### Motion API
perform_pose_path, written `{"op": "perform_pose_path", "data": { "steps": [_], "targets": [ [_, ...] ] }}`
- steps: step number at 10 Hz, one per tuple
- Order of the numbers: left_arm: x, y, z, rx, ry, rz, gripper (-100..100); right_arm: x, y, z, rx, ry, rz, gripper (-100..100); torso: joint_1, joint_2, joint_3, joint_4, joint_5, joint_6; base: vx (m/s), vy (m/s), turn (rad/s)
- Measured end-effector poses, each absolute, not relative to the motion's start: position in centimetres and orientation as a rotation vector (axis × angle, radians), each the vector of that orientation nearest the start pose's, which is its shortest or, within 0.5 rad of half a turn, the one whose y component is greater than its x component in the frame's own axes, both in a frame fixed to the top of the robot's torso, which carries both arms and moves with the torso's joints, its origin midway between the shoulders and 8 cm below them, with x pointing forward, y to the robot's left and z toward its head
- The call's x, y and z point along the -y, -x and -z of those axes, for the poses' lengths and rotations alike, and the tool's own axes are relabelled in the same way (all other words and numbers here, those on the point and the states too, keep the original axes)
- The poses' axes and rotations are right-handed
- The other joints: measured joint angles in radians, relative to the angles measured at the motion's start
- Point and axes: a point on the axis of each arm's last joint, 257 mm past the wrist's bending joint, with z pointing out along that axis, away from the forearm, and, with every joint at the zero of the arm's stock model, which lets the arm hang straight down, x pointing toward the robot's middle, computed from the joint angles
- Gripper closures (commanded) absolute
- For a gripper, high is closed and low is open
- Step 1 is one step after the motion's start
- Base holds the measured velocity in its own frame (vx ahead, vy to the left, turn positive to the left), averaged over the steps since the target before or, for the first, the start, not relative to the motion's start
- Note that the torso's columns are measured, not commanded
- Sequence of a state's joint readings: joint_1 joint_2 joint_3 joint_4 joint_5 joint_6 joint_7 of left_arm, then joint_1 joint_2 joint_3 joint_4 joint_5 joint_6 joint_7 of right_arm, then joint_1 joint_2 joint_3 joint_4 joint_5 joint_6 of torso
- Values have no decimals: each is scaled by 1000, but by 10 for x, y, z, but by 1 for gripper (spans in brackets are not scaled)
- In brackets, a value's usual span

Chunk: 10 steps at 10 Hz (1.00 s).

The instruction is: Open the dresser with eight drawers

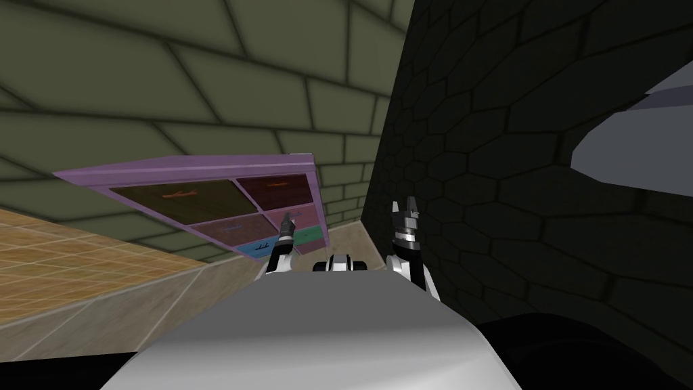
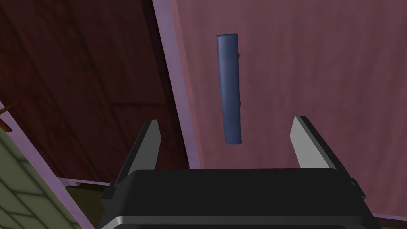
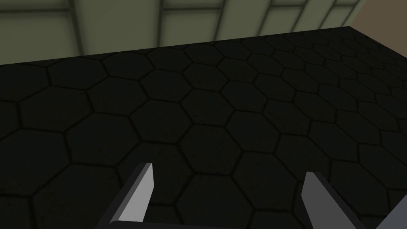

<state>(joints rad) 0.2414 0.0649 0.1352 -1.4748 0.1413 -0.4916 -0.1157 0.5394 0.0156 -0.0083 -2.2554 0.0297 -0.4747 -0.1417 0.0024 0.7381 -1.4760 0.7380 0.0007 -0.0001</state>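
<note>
A purple-framed dresser (image 1: 203, 166) with drawers of several colours stands against the olive wall. My left gripper (image 1: 289, 220) reaches toward its right column, at a pink drawer (image 1: 306, 218). In the left wrist view that gripper (image 2: 229, 141) is open, and a dark blue bar handle (image 2: 229, 88) on the pink drawer front (image 2: 318, 71) lies just ahead, between the lines of the two fingers and untouched. A dark red drawer (image 2: 79, 79) lies beside it across a purple divider. My right gripper (image 1: 404, 211) is held up beside a dark wall, fingers (image 3: 140, 195) open and empty.
A dark wall of hexagon tiles (image 1: 528, 169) runs close along my right side. Tan floor (image 1: 81, 271) stretches to the left of the dresser. A grey shape (image 1: 629, 149) juts in at the upper right.
</note>
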Motion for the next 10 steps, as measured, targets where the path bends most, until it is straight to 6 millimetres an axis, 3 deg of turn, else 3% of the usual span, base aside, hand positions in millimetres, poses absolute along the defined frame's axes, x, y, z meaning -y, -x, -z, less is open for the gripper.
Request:
{"op": "perform_pose_path", "data": {
  "steps": [3, 6, 7, 10],
  "targets": [
    [-348, -440, 261, -907, 1175, 1049, -100, 287, -349, 4, -631, -777, -1370, 0, -2, 0, 0, 0, -1, 0, -1, -5, 5],
    [-351, -444, 252, -904, 1175, 1050, -100, 287, -349, 4, -631, -777, -1370, 0, -2, -4, -2, -1, -1, 0, 58, 7, -2],
    [-351, -445, 252, -905, 1176, 1050, 100, 287, -349, 4, -631, -777, -1370, 0, -3, 0, 0, 0, -1, 0, -37, 3, 4],
    [-349, -443, 254, -903, 1174, 1054, 100, 287, -349, 4, -631, -777, -1371, 0, -5, 5, 3, 1, -1, 0, -100, -38, 11]
  ]
}}
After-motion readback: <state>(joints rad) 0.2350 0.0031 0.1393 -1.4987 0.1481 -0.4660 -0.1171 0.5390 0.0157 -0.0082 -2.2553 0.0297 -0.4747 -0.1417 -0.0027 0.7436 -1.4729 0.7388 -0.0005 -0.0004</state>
